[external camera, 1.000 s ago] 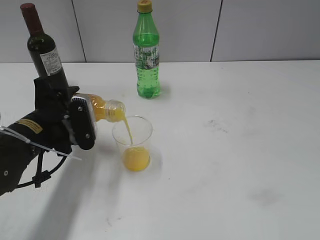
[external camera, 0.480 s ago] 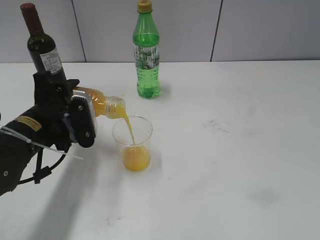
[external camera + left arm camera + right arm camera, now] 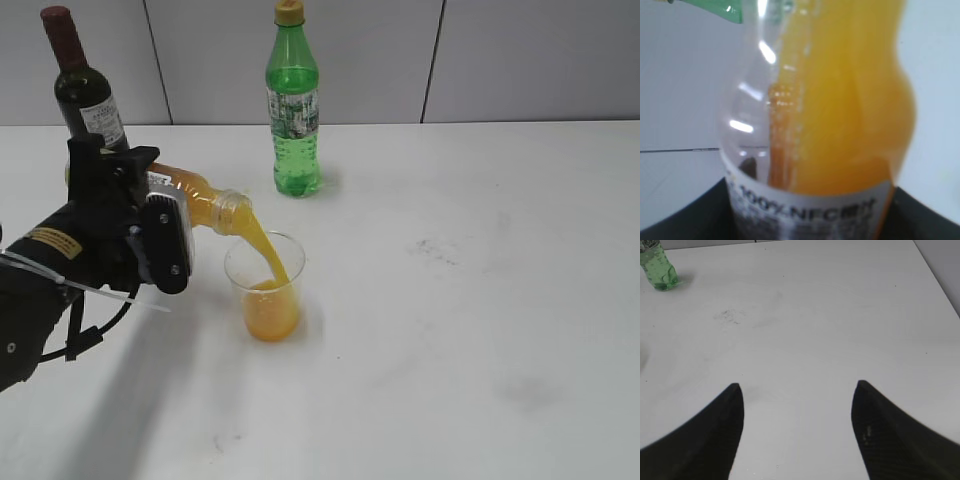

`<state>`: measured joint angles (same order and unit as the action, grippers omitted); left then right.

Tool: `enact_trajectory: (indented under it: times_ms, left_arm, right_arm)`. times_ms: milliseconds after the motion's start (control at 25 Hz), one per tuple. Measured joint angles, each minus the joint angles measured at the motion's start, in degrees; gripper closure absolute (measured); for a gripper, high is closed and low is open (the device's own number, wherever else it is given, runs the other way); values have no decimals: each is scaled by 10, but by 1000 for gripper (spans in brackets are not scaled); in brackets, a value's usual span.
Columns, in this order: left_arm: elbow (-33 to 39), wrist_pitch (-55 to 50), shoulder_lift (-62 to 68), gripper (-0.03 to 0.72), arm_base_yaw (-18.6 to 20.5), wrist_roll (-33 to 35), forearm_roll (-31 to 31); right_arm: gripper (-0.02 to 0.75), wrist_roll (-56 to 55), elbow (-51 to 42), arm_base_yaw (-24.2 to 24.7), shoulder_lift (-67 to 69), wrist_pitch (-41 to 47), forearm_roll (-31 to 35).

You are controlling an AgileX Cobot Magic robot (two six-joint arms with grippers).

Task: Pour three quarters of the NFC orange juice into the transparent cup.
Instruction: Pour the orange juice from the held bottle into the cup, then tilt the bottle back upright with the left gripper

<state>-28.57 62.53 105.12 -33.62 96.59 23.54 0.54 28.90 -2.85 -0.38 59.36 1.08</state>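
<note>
My left gripper point(image 3: 150, 215) is shut on the NFC orange juice point(image 3: 205, 208), a slim clear bottle held nearly on its side with its open neck over the transparent cup point(image 3: 266, 285). A thick orange stream runs from the neck into the cup, which stands on the table about half full of juice. In the left wrist view the NFC orange juice point(image 3: 840, 115) fills the picture, its white label at the bottom between the dark jaws. My right gripper point(image 3: 796, 390) hangs open over bare table, nothing between its fingers, and is outside the exterior view.
A dark wine bottle point(image 3: 88, 100) stands at the back left, just behind my left arm. A taller green bottle point(image 3: 293, 110) stands behind the cup, and its base point(image 3: 657, 267) shows in the right wrist view. The white table point(image 3: 480, 300) stretches bare to the right.
The bottle's base has risen, tipping it more steeply. The stream has grown thicker and the juice level in the cup has climbed. The right gripper has not moved.
</note>
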Motion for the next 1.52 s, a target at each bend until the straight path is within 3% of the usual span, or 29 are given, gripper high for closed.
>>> enact_trajectory:
  times_ms: [1520]
  left_arm:
    - [0,38,0,215,0,5,11]
  right_arm:
    - [219,0,0,0,0,0,0]
